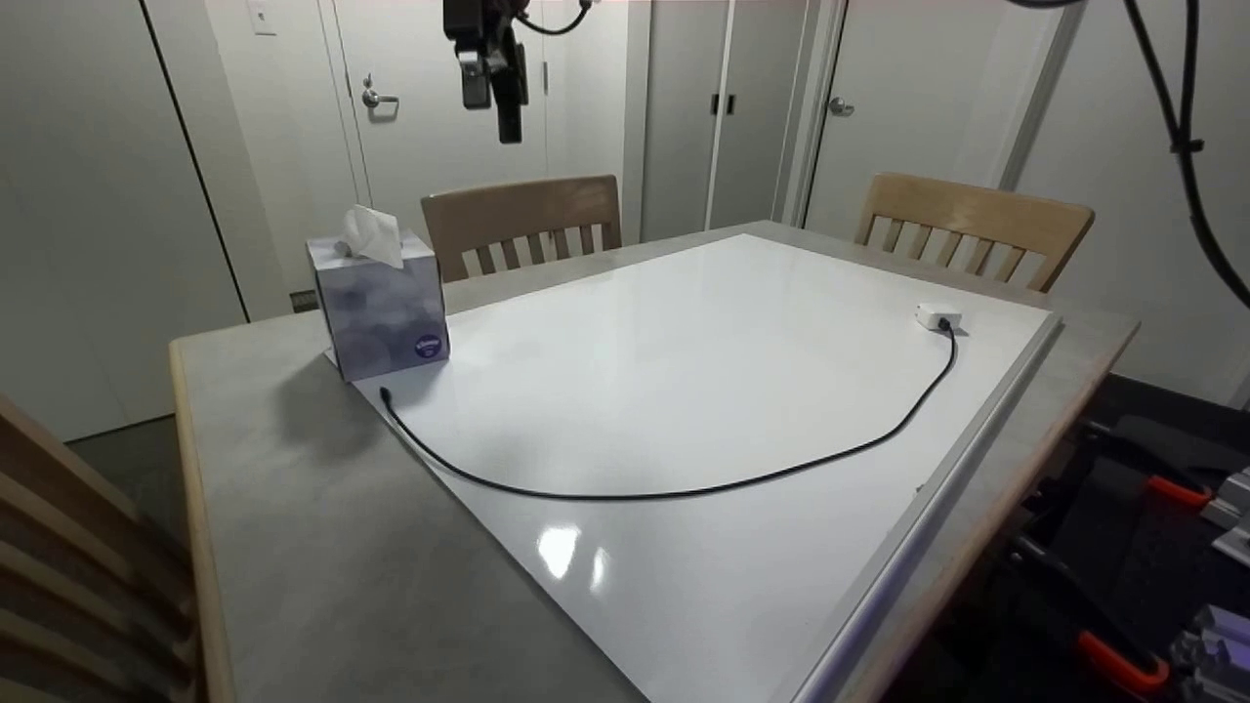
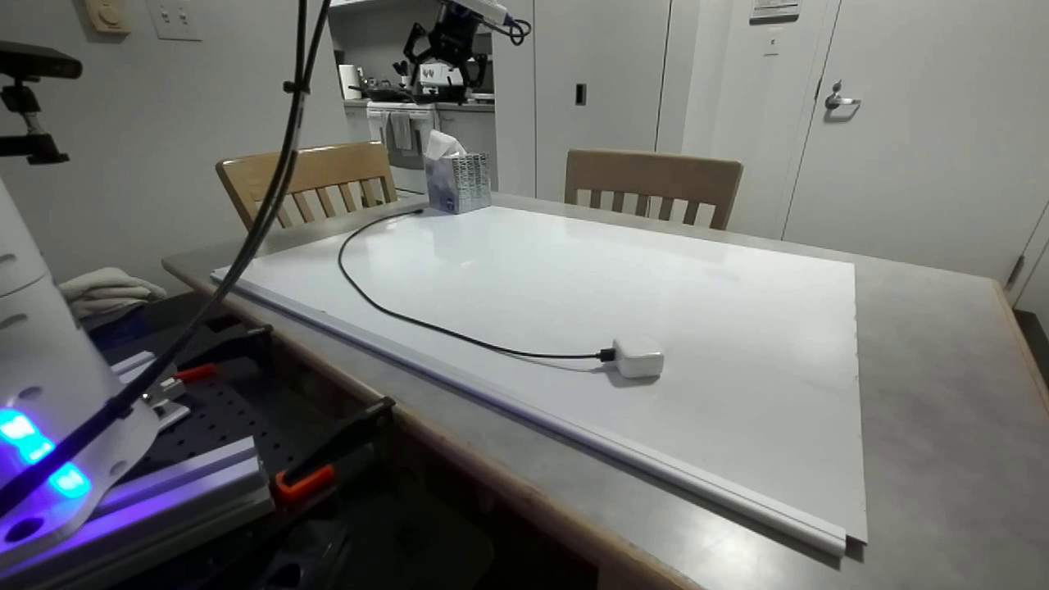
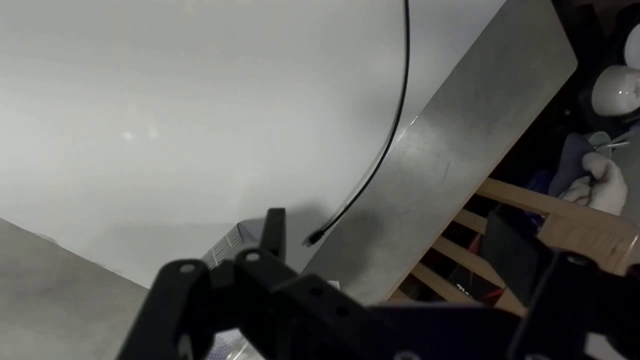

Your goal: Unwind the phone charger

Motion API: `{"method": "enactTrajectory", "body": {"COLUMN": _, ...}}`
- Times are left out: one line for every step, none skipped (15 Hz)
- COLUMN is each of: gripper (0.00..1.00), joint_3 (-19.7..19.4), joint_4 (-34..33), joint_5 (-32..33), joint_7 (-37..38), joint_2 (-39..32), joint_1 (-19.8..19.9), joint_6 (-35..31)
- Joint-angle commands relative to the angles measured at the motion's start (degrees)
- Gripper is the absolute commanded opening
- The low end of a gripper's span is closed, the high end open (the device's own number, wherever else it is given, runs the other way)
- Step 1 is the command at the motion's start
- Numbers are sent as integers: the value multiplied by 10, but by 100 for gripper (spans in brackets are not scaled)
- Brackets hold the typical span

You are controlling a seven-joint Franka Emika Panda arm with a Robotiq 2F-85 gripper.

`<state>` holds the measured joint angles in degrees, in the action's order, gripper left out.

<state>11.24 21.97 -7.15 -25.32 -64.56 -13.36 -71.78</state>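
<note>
Finishing well probably means raising the empty, parted jaws without nudging the box (image 1: 386,314) or laid-out cable (image 1: 625,497).

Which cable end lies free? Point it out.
The dark connector near the tissue box, plugged into nothing; the opposite end of the cable sits in the white plug.

The fingers (image 3: 274,232) stand wide apart (pointing downward, it seems).

Whiteboard (image 1: 635,391) brightly lit, two glare spots (image 1: 558,552) mirrored near its edge, soft shadow (image 1: 322,415) cast on worktop (image 1: 322,586) beside tissue box (image 1: 386,317), robot base (image 2: 57,352) marked by glowing blue lamps (image 2: 34,447), wrist view dimmer, hand (image 3: 390,240) blurred.
</note>
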Motion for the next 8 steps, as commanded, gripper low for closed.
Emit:
{"method": "enactTrajectory", "body": {"gripper": 100, "joint_3": -12, "joint_4": 28, "joint_5": 5, "joint_7": 88, "joint_2": 41, "joint_1": -2, "joint_6": 45}}
{"method": "enactTrajectory", "body": {"gripper": 100, "joint_3": -12, "joint_4": 28, "joint_5": 4, "joint_7": 108, "joint_2": 46, "joint_1": -1, "joint_6": 59}}
{"method": "enactTrajectory", "body": {"gripper": 100, "joint_3": -11, "joint_4": 27, "joint_5": 3, "joint_7": 131, "joint_2": 49, "joint_1": 1, "joint_6": 66}}
{"method": "enactTrajectory", "body": {"gripper": 100, "joint_3": -11, "joint_4": 26, "joint_5": 3, "joint_7": 149, "joint_2": 52, "joint_1": 2, "joint_6": 74}}
{"method": "enactTrajectory", "body": {"gripper": 100, "joint_3": -11, "joint_4": 25, "joint_5": 3, "joint_7": 162, "joint_2": 53, "joint_1": 3, "joint_6": 80}}
{"method": "enactTrajectory", "body": {"gripper": 100, "joint_3": -12, "joint_4": 23, "joint_5": 4, "joint_7": 171, "joint_2": 53, "joint_1": 3, "joint_6": 83}}
{"method": "enactTrajectory", "body": {"gripper": 100, "joint_3": -13, "joint_4": 22, "joint_5": 6, "joint_7": 178, "joint_2": 52, "joint_1": 3, "joint_6": 86}}
{"method": "enactTrajectory", "body": {"gripper": 100, "joint_3": -20, "joint_4": 16, "joint_5": 15, "joint_7": 186, "joint_2": 50, "joint_1": -1, "joint_6": 78}}
